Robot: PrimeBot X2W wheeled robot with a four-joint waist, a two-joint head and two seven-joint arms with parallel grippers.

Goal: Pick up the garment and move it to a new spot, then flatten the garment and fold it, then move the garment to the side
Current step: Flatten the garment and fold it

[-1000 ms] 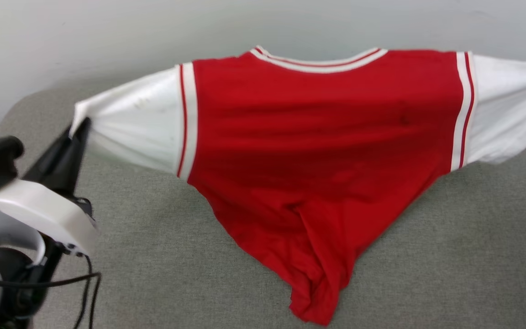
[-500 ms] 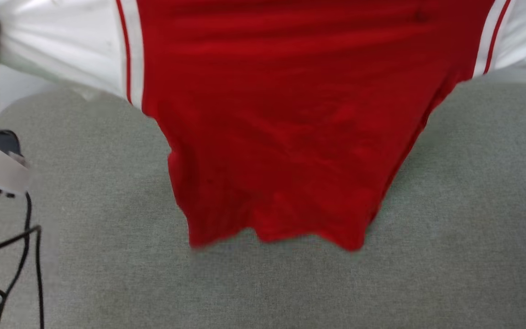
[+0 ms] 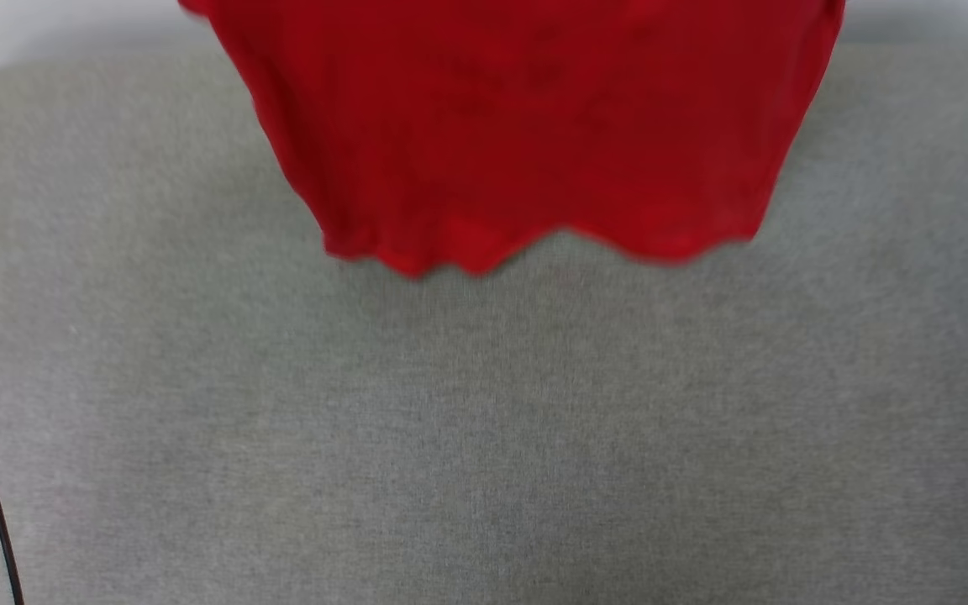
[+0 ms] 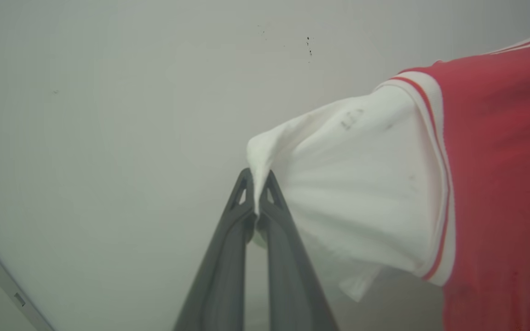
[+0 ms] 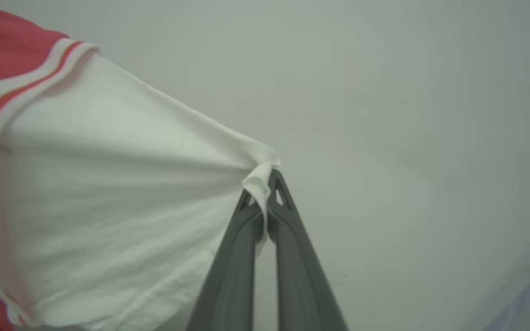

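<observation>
Hanging stretched above the far side of the grey surface point(image 3: 484, 420), ready for laying flat, the shirt point(image 3: 534, 126) is held wide: jaws of the left gripper point(image 4: 256, 184) and right gripper point(image 5: 265, 184) pinch its sleeve tips.

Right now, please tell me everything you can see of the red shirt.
The shirt is red, soft knit-looking cloth with white short sleeves, joined by red-and-white striped trim. It hangs spread wide in the air: the left end effector is shut on the tip of one sleeve, the right end effector on the tip of the other, both sleeves pulled taut. Its wavy bottom hem hangs loose over the grey fabric surface, seemingly without touching it. The side shown is plain red.
</observation>
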